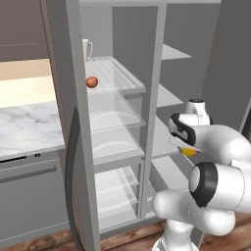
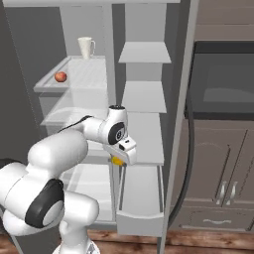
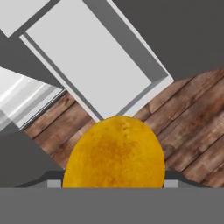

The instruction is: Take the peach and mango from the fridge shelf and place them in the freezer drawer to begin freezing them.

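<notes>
Above the freezer drawer (image 2: 140, 198), the mango (image 3: 114, 153) is on its way down.
The gripper (image 2: 119, 159) is clenched on the mango, hanging over the open drawer with nothing in it yet; the peach (image 1: 91, 82) sits on the fridge shelf (image 1: 117, 73) near a white mug (image 1: 87, 49), its fetching left to do.

A rendered home kitchen: a tall grey open fridge (image 2: 149, 30) with pale ridged and translucent shelves, a white mug (image 2: 86, 47) on the upper one, a white marble countertop (image 1: 27, 130) to the left, brown panelled cabinet doors (image 2: 218, 168) right, wooden plank floor (image 3: 192, 127) below.
</notes>
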